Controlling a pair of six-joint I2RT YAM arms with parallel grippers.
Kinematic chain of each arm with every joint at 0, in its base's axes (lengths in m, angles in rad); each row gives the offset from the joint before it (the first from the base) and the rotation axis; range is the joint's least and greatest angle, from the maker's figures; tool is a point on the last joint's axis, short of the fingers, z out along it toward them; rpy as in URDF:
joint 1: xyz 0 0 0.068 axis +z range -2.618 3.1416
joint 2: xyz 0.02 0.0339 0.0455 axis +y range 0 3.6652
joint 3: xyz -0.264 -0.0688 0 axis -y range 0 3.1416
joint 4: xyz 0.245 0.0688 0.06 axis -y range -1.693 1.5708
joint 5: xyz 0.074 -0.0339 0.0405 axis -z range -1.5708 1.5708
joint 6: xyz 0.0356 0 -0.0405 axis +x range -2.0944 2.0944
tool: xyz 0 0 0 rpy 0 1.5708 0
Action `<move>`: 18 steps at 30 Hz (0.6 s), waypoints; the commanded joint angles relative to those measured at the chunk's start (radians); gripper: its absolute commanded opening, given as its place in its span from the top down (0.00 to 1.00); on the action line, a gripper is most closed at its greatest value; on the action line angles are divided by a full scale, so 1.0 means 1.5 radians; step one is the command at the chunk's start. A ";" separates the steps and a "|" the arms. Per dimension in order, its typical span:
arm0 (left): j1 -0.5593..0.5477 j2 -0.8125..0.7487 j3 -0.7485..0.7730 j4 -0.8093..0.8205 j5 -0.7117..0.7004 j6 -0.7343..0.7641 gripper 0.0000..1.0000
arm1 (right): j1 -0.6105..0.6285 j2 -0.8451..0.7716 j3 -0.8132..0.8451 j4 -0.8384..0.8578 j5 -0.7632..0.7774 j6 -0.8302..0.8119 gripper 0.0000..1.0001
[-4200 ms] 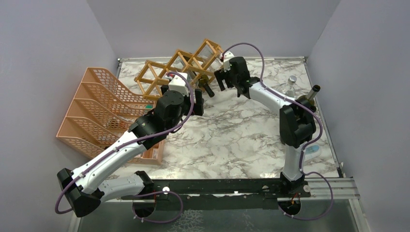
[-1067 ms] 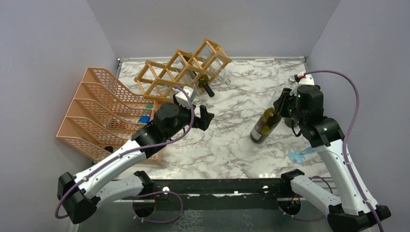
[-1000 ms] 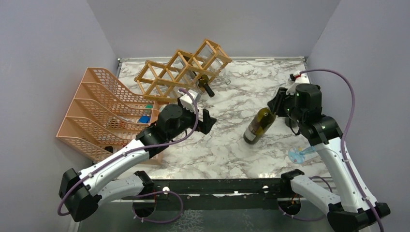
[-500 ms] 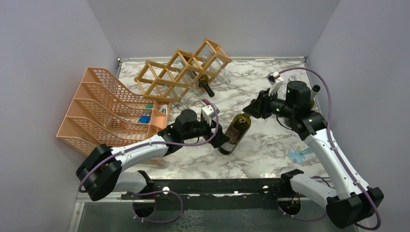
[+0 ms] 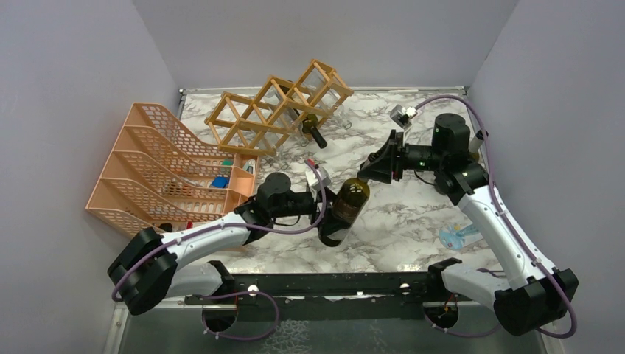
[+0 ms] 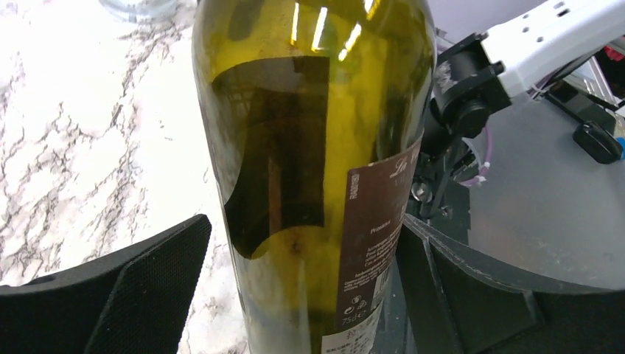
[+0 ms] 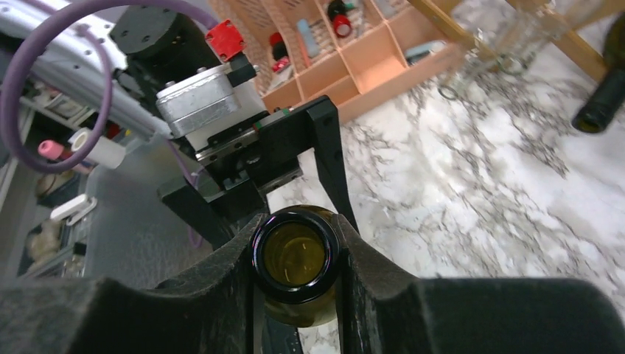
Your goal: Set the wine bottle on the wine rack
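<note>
The wine bottle (image 5: 345, 206) is olive-green glass with a dark label and hangs tilted above the marble table, mouth up and to the right. My right gripper (image 5: 367, 172) is shut on its neck; in the right wrist view the open mouth (image 7: 295, 258) sits pinched between that gripper's (image 7: 295, 243) two pads. My left gripper (image 5: 329, 205) stands open around the bottle's body (image 6: 317, 169), one finger (image 6: 147, 280) clear on the left and the other finger (image 6: 472, 295) close beside the label. The light wooden wine rack (image 5: 280, 103) stands at the back left, apart from both grippers.
Another dark bottle (image 5: 313, 133) lies in the rack, neck pointing forward. A salmon-pink mesh organizer (image 5: 158, 173) with small items fills the left side. Behind the right arm stands a further bottle top (image 5: 479, 137), and a bluish item (image 5: 461, 236) lies near the right front.
My right arm carried the bottle left and forward from the right side to the middle. My left arm swung right and lower, bringing its open jaws around the bottle's body.
</note>
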State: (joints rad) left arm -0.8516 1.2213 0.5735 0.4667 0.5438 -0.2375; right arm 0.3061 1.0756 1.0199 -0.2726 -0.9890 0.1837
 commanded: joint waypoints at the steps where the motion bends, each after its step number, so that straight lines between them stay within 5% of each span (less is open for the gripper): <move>1: -0.003 -0.062 -0.021 0.037 0.022 0.019 0.01 | -0.001 -0.008 0.055 0.092 -0.141 0.011 0.99; 18: -0.004 -0.029 0.012 0.039 0.079 -0.032 0.04 | 0.000 0.014 0.036 0.286 -0.224 0.149 0.99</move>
State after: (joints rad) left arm -0.8532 1.1599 0.5514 0.5022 0.6147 -0.2665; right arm 0.3061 1.1126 1.0714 0.0349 -1.2560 0.3145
